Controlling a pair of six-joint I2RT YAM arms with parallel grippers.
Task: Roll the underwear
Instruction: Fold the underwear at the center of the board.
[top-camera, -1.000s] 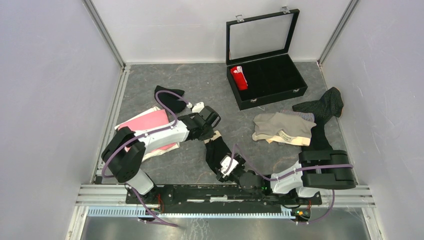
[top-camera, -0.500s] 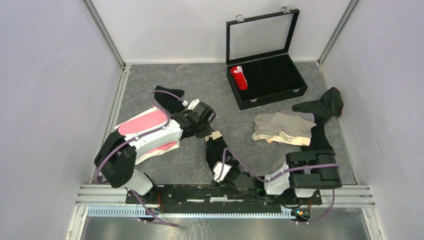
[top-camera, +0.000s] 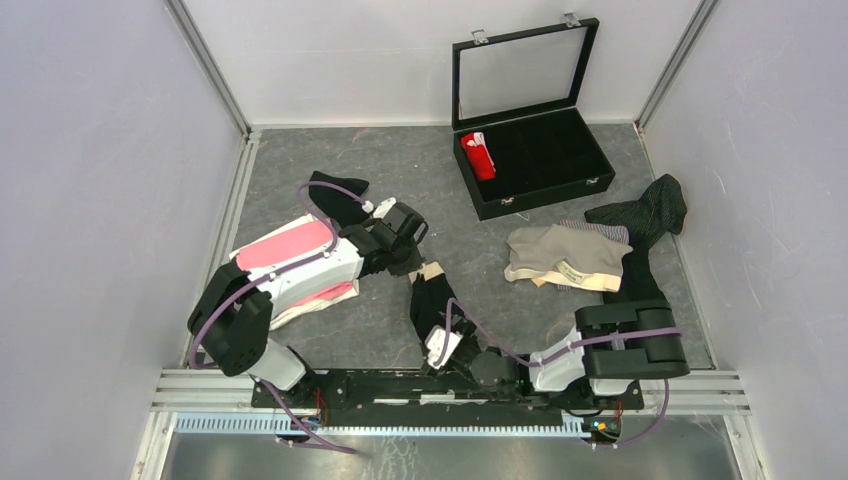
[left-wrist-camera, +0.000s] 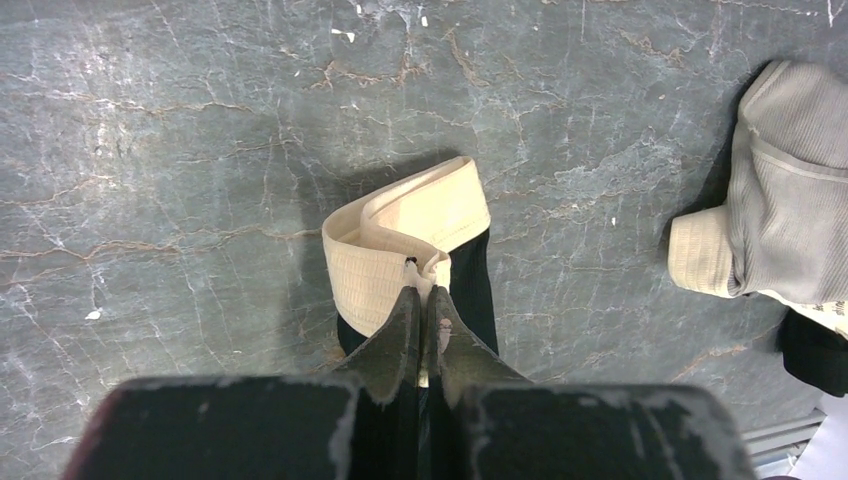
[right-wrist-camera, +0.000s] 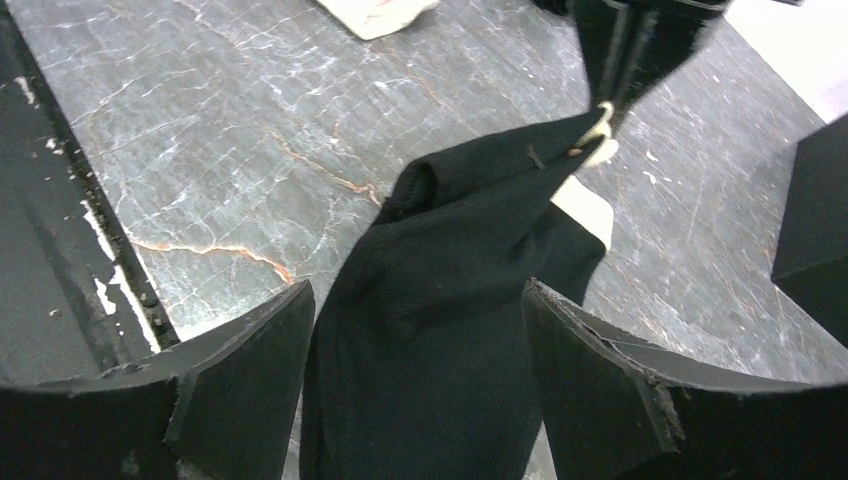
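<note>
Soft, light and floppy, likely to sag: black underwear lying on the table between the arms. Pinched at the beige band by the left gripper, pressed tight. Spread wide around the near end: the right gripper. Best held by the thick band.

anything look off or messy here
Nothing damaged, but it is untidy: only a red roll sits in the case. The beige pile, pinstriped garment and pink garment lie loose and crumpled. The black garment is lifted askew by the left gripper, shut on its beige waistband.
</note>
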